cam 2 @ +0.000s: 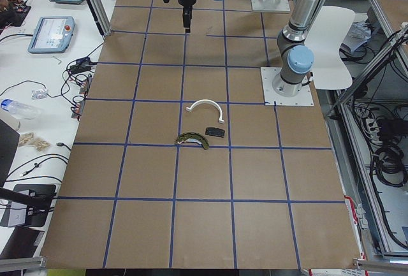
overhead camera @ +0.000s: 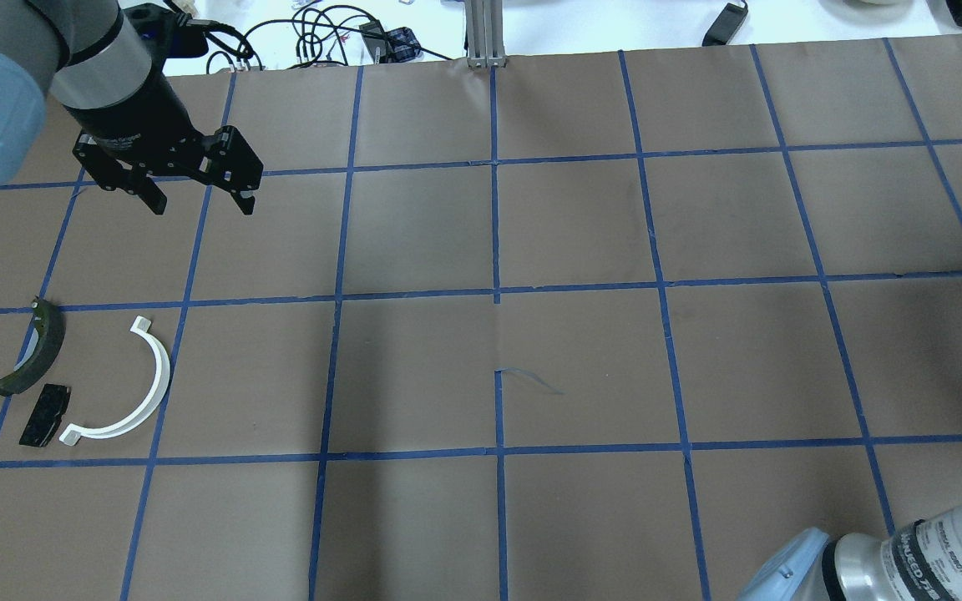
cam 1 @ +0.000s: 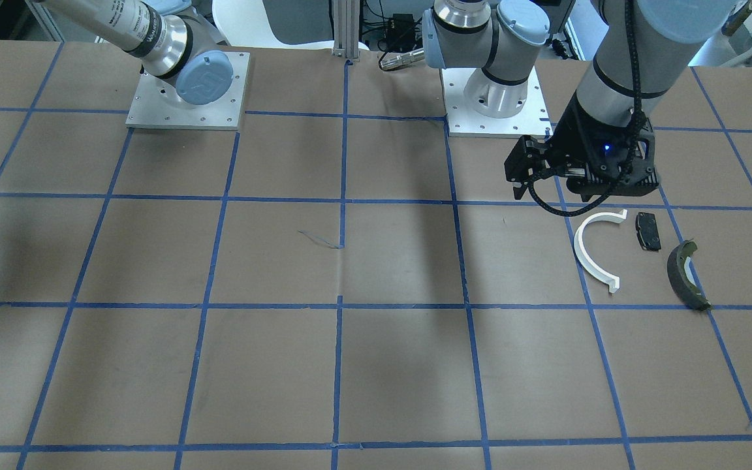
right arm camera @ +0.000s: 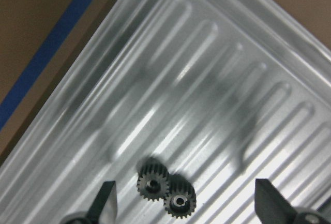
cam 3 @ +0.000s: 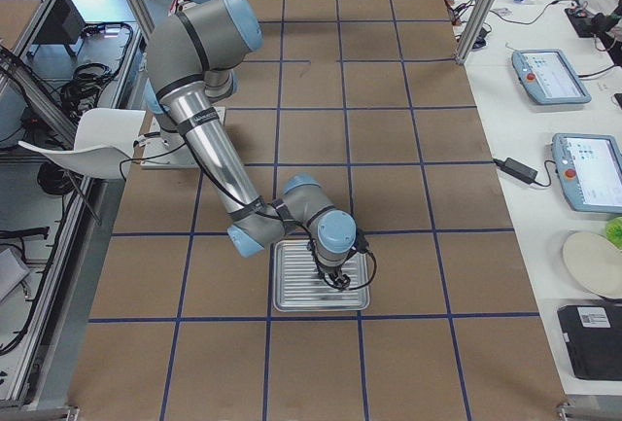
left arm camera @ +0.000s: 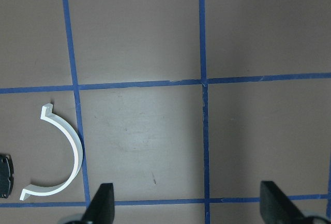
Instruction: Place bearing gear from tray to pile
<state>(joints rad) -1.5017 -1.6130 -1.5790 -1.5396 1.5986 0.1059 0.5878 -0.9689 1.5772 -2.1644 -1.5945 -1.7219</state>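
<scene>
2 small black bearing gears (right arm camera: 166, 193) lie touching each other on the ribbed metal tray (right arm camera: 222, 69). We see the right gripper (right arm camera: 185, 203) just above them, its fingers spread wide to either side. The tray sits at the table's right end, well apart from the pile (cam 2: 214, 132) near the left end: 1 white half-ring (overhead camera: 162, 371), 1 black pad (overhead camera: 45, 415) and 1 dark olive shoe piece (overhead camera: 34, 351). The left gripper (overhead camera: 201, 200) hovers beyond the pile, jaws spread.
</scene>
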